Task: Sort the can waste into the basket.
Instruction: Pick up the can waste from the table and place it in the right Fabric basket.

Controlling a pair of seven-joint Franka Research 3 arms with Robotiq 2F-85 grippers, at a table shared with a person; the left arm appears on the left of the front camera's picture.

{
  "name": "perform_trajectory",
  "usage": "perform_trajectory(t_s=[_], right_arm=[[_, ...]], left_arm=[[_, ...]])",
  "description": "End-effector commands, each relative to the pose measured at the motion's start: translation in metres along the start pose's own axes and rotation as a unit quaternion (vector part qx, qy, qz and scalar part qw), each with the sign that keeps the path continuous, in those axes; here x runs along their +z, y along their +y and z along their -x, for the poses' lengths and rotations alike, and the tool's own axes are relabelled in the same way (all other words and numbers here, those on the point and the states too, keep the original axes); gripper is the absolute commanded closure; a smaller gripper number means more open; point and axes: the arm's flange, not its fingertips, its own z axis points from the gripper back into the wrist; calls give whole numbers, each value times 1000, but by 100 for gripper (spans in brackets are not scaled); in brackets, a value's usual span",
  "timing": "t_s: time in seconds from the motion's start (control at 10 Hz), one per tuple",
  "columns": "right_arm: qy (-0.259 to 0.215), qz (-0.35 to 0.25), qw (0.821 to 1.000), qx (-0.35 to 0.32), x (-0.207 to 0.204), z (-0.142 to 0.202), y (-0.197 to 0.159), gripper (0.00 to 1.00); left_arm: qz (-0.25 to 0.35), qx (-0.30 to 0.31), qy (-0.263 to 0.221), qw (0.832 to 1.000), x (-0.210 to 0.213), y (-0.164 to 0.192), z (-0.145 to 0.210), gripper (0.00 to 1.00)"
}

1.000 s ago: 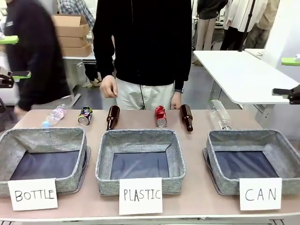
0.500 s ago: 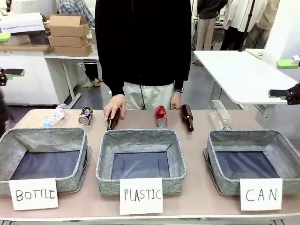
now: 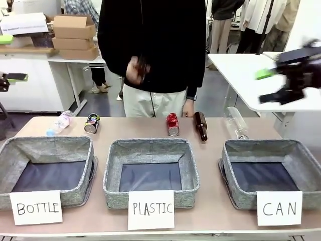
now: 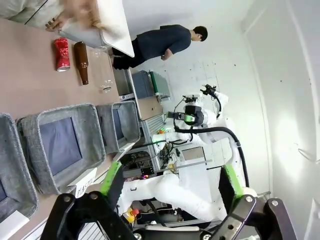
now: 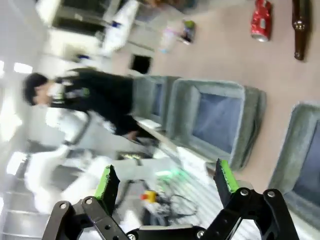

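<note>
The shiny red can (image 3: 172, 124) lies at the far side of the table, behind the middle bin. The black printed can (image 3: 91, 123) lies further left. The grey basket (image 3: 261, 145) with the card "CAN" (image 3: 279, 207) stands at the front right with nothing in it. My right gripper (image 3: 271, 84) hovers open, high above the basket's far right, blurred. My left gripper (image 3: 10, 57) hangs open at the left edge, off the table. The left wrist view shows the red can (image 4: 62, 47) and the basket (image 4: 122, 125). The right wrist view shows the red can (image 5: 261, 20) and the basket (image 5: 295, 150).
Alike bins marked "BOTTLE" (image 3: 47, 145) and "PLASTIC" (image 3: 149, 146) stand left and middle. A brown bottle (image 3: 200, 125), a clear bottle (image 3: 234, 122) and a small plastic bottle (image 3: 59, 122) lie along the far edge. The person's raised hand (image 3: 135, 70) holds something dark and blurred.
The person's hand took the left brown bottle off the table and raised it to chest height. My right gripper swung inward from the right edge. The left gripper stayed put.
</note>
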Motion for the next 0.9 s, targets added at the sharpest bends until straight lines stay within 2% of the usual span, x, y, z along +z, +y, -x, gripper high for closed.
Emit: perform_trajectory(t_s=[0.0, 0.1, 0.2, 0.3, 0.4, 0.6, 0.7, 0.8], right_arm=[[69, 136, 988, 21, -59, -62, 4, 0], [89, 196, 976, 23, -95, -74, 3, 0], [111, 215, 970, 15, -114, -78, -3, 0], [125, 176, 976, 16, -110, -70, -3, 0], [88, 176, 979, 45, -121, -61, 11, 0], [88, 176, 979, 45, -121, -61, 11, 0], [110, 184, 976, 39, -130, -68, -2, 0], [24, 211, 977, 14, -139, -92, -9, 0]], left_arm=[[12, -12, -2, 1000, -1, -1, -1, 0], [12, -12, -2, 1000, -1, -1, -1, 0], [12, -12, -2, 1000, -1, -1, -1, 0], [12, -12, -2, 1000, -1, -1, -1, 0], [12, -12, -2, 1000, -1, -1, -1, 0], [12, -12, -2, 1000, -1, -1, -1, 0], [12, -12, -2, 1000, -1, -1, -1, 0], [12, -12, -2, 1000, -1, -1, -1, 0]])
